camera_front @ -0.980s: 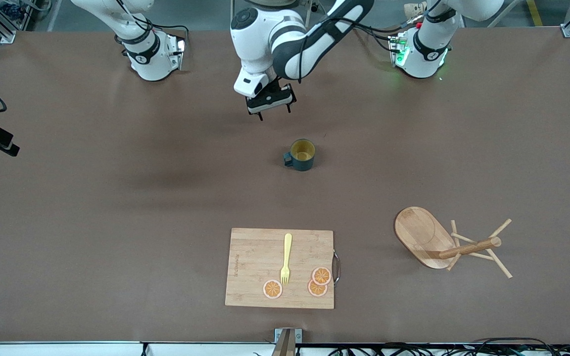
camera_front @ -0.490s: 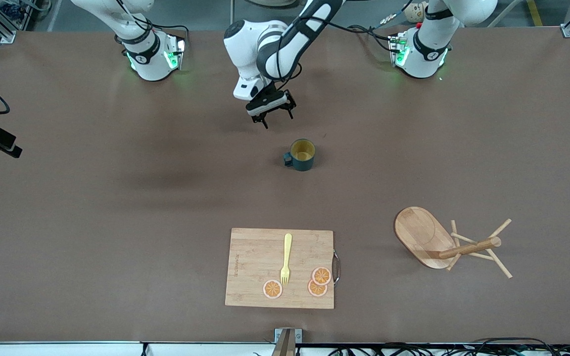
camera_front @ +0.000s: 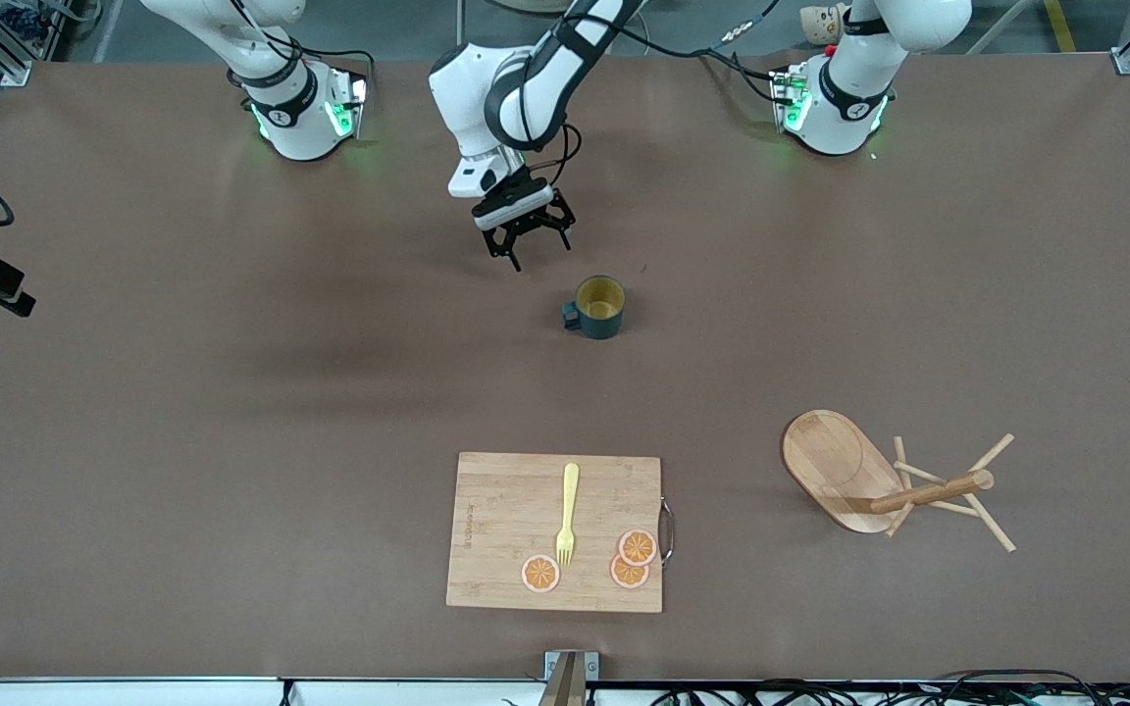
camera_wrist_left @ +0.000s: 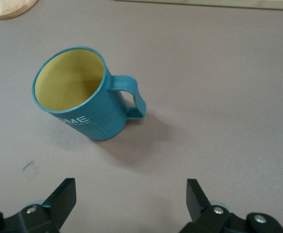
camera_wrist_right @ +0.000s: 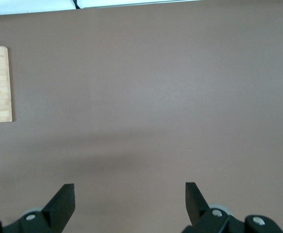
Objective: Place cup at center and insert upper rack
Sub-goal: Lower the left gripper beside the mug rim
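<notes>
Left hand [camera_front: 528, 243] open; right hand [camera_wrist_right: 130, 199] mostly cut off.

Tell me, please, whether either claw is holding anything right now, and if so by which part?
Nothing is held. The left claw hangs open above the table near the cup, not touching it. The right claw is open too, over bare table.

bare table [camera_front: 231, 412] all around the cup [camera_front: 599, 307], nothing near it

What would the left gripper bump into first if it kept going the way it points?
Probably bare table just short of the cup. The open left gripper points down, cup ahead; depth is unclear.
</notes>
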Controlling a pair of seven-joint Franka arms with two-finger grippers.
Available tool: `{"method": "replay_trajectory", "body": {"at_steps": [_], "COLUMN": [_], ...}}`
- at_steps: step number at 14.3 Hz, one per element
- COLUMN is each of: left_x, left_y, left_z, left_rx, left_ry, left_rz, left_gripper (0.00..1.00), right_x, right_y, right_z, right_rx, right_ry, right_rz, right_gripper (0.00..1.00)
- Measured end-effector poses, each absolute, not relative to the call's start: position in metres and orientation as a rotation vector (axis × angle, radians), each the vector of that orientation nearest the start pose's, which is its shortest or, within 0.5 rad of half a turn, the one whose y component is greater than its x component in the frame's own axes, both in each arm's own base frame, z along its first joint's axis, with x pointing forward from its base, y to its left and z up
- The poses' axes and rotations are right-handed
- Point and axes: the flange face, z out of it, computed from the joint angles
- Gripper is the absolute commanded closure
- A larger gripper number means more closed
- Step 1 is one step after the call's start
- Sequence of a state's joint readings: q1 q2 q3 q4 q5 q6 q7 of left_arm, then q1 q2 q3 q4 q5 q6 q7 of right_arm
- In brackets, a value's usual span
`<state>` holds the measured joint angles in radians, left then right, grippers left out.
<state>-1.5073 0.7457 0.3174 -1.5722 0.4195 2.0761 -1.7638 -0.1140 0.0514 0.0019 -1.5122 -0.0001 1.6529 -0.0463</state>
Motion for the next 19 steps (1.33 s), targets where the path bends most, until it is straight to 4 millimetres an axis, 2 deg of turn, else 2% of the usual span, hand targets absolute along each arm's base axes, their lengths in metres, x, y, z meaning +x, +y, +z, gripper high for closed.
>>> {"method": "replay_trajectory", "body": {"at_steps": [5,8,12,19], "left_x": [0.265,0.274,0.283,0.281], "left_y": [-0.636,-0.635,-0.640,-0.647], "left_z": [0.218,0.213,0.192,0.158], "left_rx": [-2.698,-2.659,-2.595,-2.563], "left_ry": [-0.389,-0.414,-0.446,-0.436], "left_rz": [-0.906,-0.984,-1.151,-1.208], "left_gripper": [0.00,0.00,0.00,0.00], "right_x": [0.568,0.569,0.571,0.571], "right_y": [-0.065,-0.064,-0.060,-0.060], "right_z": [0.640,0.641,0.642,0.642], "right_rx": [-3.145,-3.145,-3.144,-3.144], "right_ry": [0.096,0.093,0.082,0.081], "right_rz": [-0.138,-0.158,-0.182,-0.180], "right_gripper": [0.00,0.00,0.00,0.00]}}
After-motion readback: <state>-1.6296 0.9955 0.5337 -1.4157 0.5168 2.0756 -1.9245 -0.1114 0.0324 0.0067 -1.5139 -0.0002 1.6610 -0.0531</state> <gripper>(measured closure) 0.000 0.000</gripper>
